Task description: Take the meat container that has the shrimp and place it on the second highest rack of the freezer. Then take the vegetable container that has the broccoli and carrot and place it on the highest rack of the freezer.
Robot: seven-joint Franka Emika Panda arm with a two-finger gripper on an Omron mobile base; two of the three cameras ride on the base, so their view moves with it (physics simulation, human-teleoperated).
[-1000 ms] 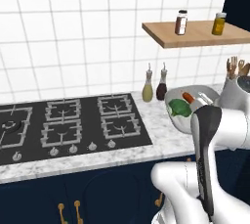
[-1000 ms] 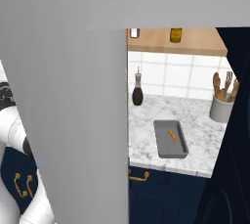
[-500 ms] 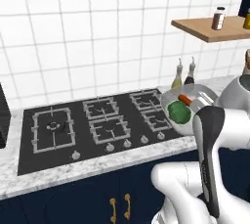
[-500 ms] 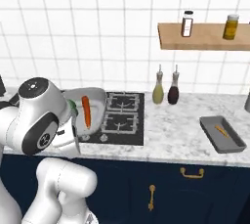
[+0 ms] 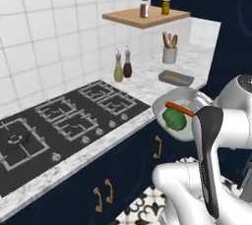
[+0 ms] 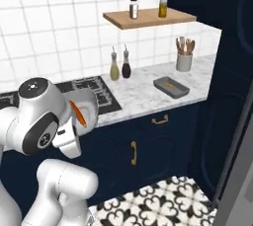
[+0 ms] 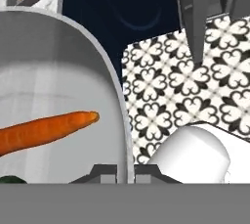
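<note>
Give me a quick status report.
Gripper shut on vegetable container rim. Carrot and broccoli inside. Container carried off the counter.

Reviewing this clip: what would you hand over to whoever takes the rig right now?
Claw: shut on the rim of the vegetable container, held off the counter in front of the arm.
Contents: broccoli and carrot lie inside it.
Elsewhere: a grey tray with something orange sits on the counter by the utensil holder; I cannot tell if that is the shrimp container.
Done: vegetable container picked up.
Left: carry it to the freezer's highest rack. Check whether the shrimp container is on the second highest rack.
</note>
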